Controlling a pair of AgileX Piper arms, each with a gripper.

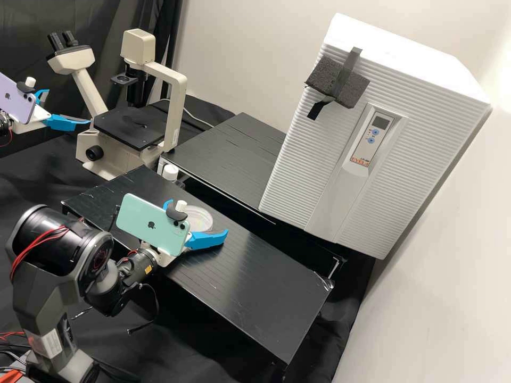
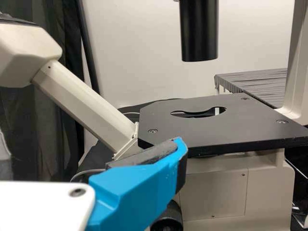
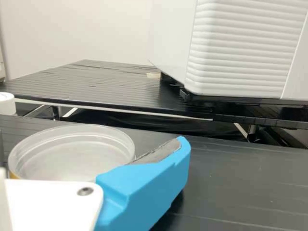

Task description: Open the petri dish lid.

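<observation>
Petri dish: The clear, round petri dish (image 1: 203, 216) lies flat on the near black platform (image 1: 261, 276), between the two blue fingers of my right gripper (image 1: 198, 217). From my remote station, I cannot tell whether it is covered.
Right gripper: Closed, its fingers either side of the dish, in the high view beside a mint-green phone (image 1: 143, 226) mounted on the same arm. In the right wrist view one finger stands in front of part of the dish's rim; I cannot tell whether the two touch.
Left gripper: The left gripper (image 1: 68, 107) looks closed too, with nothing between its fingers, near the microscope (image 1: 175, 114) in the high view. A lilac phone (image 1: 19, 100) rides on that arm.
Microscope: Cream-coloured and upright, with a flat black stage (image 2: 202, 127) that has a shaped opening, seen past one blue finger in my left wrist view. Its twin black eyepieces (image 1: 63, 40) point upward.
White-capped container: The white-capped container (image 1: 170, 172) is by the near platform's far edge, near the dish.
White cabinet: A ribbed white cabinet (image 1: 426, 117) with a small control panel (image 1: 371, 135) rests on the rear black platform (image 1: 229, 154). Dark tape crosses a dark foam block (image 1: 351, 91) on its ribbed face.
Backdrop: A black curtain (image 1: 101, 21) hangs behind the microscope, beside a pale wall (image 1: 239, 53).
</observation>
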